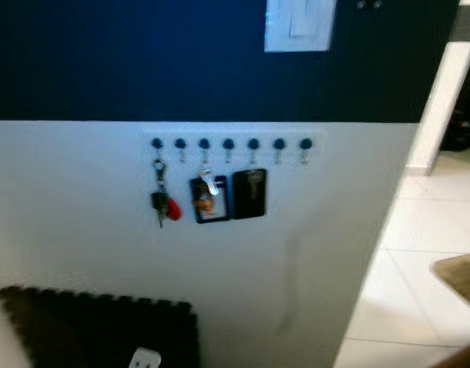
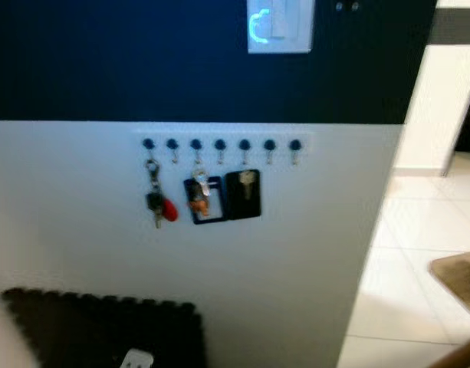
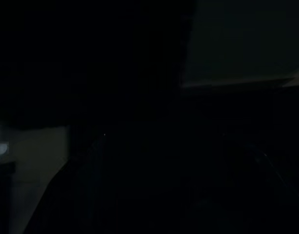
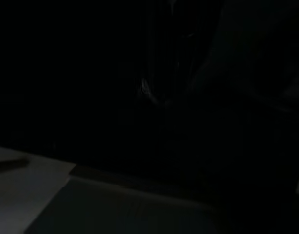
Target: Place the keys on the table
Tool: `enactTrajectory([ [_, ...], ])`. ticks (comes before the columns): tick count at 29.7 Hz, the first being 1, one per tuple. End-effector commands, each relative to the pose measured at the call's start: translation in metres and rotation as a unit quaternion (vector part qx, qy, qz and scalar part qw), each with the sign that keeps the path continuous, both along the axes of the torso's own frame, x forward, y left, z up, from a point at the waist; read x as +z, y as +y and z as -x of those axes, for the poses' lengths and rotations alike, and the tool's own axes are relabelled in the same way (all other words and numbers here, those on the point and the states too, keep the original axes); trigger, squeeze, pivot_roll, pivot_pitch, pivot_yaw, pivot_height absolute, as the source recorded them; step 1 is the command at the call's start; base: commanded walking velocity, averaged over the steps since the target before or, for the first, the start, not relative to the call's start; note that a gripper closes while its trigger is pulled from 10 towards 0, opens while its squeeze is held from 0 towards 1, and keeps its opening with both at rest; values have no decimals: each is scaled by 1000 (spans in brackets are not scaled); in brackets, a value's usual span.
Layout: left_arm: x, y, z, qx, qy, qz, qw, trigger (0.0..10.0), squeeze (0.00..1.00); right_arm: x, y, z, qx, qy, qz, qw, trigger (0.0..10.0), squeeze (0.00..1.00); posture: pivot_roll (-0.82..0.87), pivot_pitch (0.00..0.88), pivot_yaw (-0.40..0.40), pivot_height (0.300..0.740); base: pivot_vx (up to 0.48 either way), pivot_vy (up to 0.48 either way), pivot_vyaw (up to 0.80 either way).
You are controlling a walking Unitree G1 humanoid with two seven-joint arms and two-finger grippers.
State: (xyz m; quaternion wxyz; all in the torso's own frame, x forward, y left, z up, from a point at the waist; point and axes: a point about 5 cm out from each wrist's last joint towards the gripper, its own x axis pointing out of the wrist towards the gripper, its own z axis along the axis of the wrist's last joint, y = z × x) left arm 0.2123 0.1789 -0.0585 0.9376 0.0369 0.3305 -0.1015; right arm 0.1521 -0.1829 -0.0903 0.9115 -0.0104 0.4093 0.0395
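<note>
So the keys (image 1: 161, 202) w/ a red fob hang from the leftmost peg of the hook rail (image 1: 231, 143) on the white wall, beside two black card holders (image 1: 228, 196); both arms are moving, wrist views too dark, so can't tell if either gripper's fingers are apart or together, nor how the bunch sits rel. to them. Prob. light, loose and jangly, metal slick. Long axis vertical, ring up top, blades pointing down, so best pinch the fob or bunch just under the ring and lift up off the peg.
</note>
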Motion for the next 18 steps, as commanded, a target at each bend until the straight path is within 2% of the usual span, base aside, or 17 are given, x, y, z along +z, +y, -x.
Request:
enactTrajectory([
  [1,-1,5,2,3,4,-5,1000,10000,0,-1,4,1,2,2,-5,1000,10000,0,51,24,48,740,0,349,0],
  [10,1,1,2,-30,-11,-11,999,10000,0,-2,4,3,-1,5,-7,1000,10000,0,50,28,52,740,0,39,0],
  [18,1,0,3,-34,-11,-8,999,10000,0,-2,4,3,-2,5,-6,1000,10000,0,51,30,52,740,0,-480,0],
])
